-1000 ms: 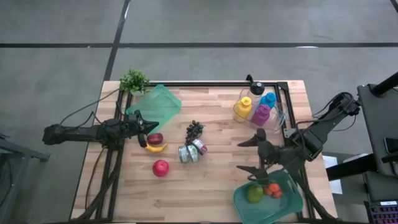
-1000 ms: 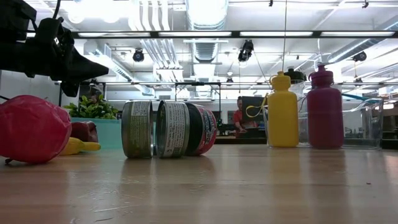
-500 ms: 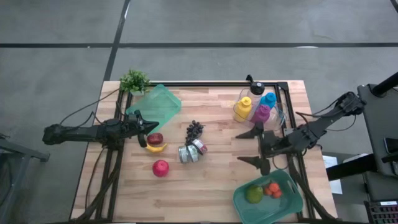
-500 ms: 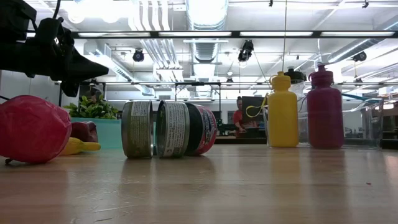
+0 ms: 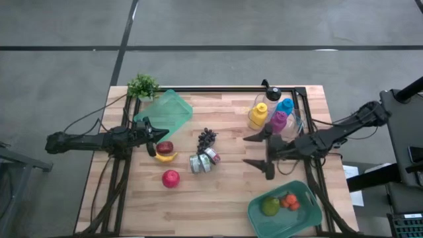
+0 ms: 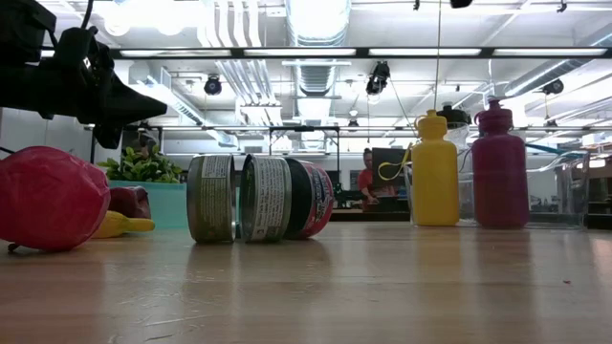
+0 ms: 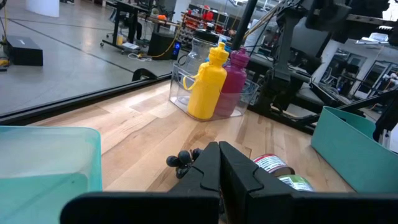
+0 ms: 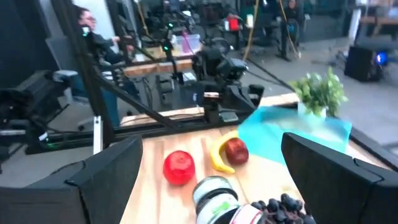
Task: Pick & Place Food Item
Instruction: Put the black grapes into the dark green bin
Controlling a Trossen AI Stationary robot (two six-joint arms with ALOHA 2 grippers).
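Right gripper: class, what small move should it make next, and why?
Probably carry on toward the cans and grapes. The right gripper hangs open and empty, facing them, while the bin already holds fruit. The left gripper waits shut near the apple.

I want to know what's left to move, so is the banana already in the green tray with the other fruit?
No, the banana lies on the bare table beside a dark red fruit, far from the green tray.
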